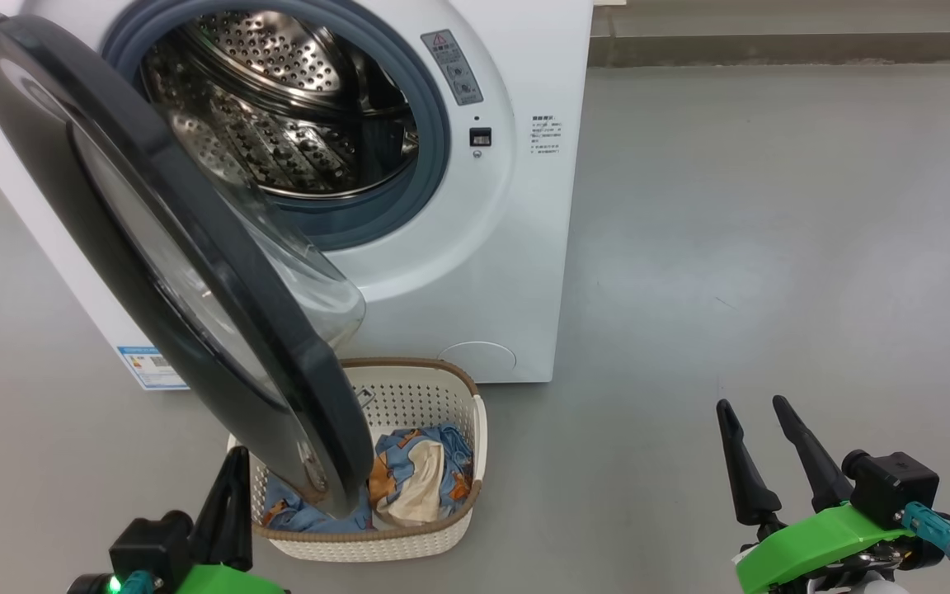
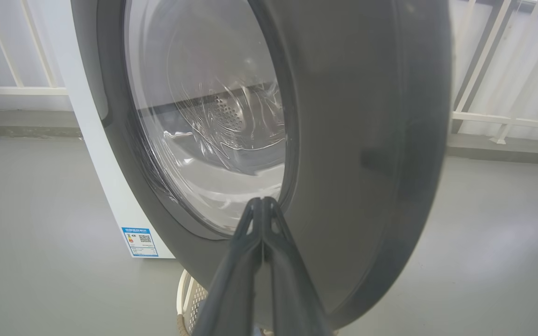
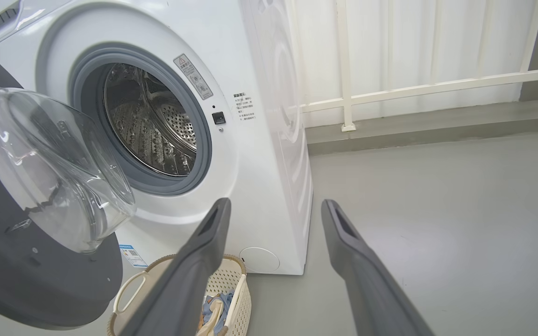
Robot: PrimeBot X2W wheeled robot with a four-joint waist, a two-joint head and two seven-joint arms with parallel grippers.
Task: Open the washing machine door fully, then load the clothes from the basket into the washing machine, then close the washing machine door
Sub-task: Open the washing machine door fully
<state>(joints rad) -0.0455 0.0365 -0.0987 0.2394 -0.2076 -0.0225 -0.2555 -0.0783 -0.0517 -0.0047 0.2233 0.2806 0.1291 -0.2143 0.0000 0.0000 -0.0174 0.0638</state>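
In the head view the washing machine (image 1: 508,272) stands with the washing machine door (image 1: 38,115) swung about half out. Its lower edge hangs over the basket (image 1: 442,404), which sits on the floor just before the machine, and it hides part of the clothes (image 1: 417,478) inside. We judge that the first step, opening the door fully, is not yet done. The left gripper (image 1: 236,454) is low at the left, just beside the basket, and the right gripper (image 1: 751,404) is well apart on bare floor (image 1: 772,247), its fingers spread and holding nothing. In the left wrist view the left gripper (image 2: 263,200) has its fingers pressed together on nothing, pointing at the outer face of the door (image 2: 353,140); we cannot tell if they touch it. From this side a push would close the door, so we think the next move must catch the free edge or push from inside. In the right wrist view the right gripper (image 3: 276,205) is open toward the machine (image 3: 259,186), with the door (image 3: 40,280) to one side over the basket (image 3: 129,289) and clothes (image 3: 213,308). There is wide free floor (image 3: 437,210) on the other side, up to the railing (image 3: 390,88).
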